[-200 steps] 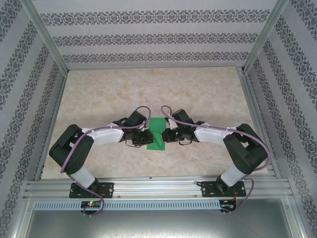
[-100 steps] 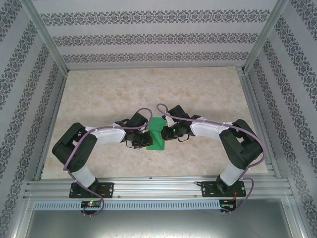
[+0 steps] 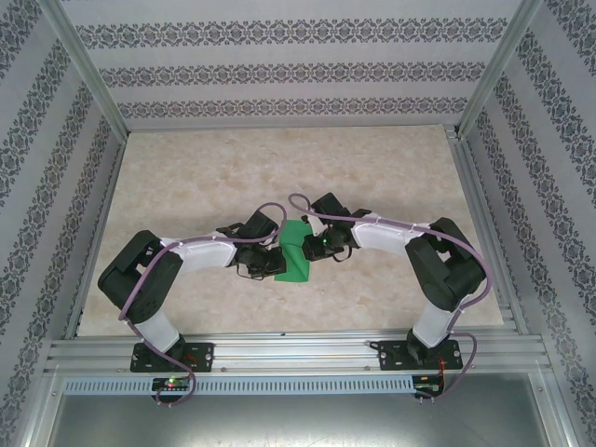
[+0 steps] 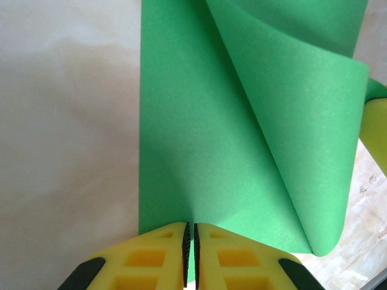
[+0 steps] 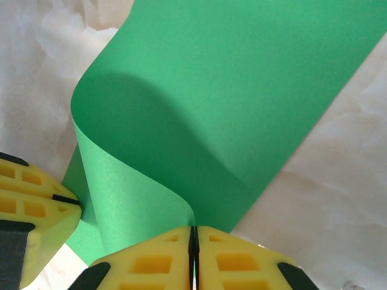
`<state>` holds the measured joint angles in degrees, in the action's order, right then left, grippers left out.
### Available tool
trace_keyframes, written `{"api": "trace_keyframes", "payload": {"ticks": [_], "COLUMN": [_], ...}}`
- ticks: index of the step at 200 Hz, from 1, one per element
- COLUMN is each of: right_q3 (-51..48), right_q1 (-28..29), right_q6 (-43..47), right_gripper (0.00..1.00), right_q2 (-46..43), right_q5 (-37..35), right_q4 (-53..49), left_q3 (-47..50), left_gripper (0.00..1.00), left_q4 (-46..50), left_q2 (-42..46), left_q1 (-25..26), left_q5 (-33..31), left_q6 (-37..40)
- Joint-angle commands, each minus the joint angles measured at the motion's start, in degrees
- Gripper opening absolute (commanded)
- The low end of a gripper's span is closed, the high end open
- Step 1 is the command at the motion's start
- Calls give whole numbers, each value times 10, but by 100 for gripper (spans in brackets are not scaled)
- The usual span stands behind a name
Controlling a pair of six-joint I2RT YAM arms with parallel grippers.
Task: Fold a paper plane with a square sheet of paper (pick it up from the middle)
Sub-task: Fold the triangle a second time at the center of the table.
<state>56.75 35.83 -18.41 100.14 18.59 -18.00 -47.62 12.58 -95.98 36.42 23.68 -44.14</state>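
The square sheet of paper [image 3: 296, 251], bright green, lies mid-table between both arms, its right part curled up and over toward the left. My left gripper [image 3: 277, 261] presses down its near left part; in the left wrist view the yellow jaws [image 4: 190, 228] are nearly shut on top of the paper [image 4: 242, 121], with the rolled flap arching above. My right gripper [image 3: 313, 244] holds the lifted edge; in the right wrist view it [image 5: 193, 231] is shut on the curling paper [image 5: 230, 90]. Both fingers of the left gripper [image 5: 33, 208] show close by at the left.
The marble-patterned table [image 3: 279, 168] is ringed by aluminium rails [image 3: 298, 352] and patterned walls. Both arm bases sit at the near edge, and purple cables loop over the wrists. Open tabletop lies behind and beside the paper.
My right gripper has moved left, carrying its edge of the paper over toward the left gripper, and the curl has tightened. The left arm has hardly moved.
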Motion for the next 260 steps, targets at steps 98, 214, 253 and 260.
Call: {"api": "trace_keyframes", "payload": {"ticks": [98,214,253,260], "right_q3": [35,26,28,28], "right_q1": [1,9,13,13], "right_q6": [19,-8,-15,-17], "right_gripper": [12,12,11,11], "right_q2": [35,29,27,26], "right_q5": [-11,-22,-33,-33], "right_q4": [-24,-19,-26,-26], "left_q3": [-10,-6,-4,-4], "left_gripper": [15,15,15,16], "left_q4": [39,39,36,36], "left_q2": [-9,-1,2,3], "left_q1": [8,8,8,8], "left_q5": [-19,-18,-19,-18], "left_q6": [13,14,14,14]}}
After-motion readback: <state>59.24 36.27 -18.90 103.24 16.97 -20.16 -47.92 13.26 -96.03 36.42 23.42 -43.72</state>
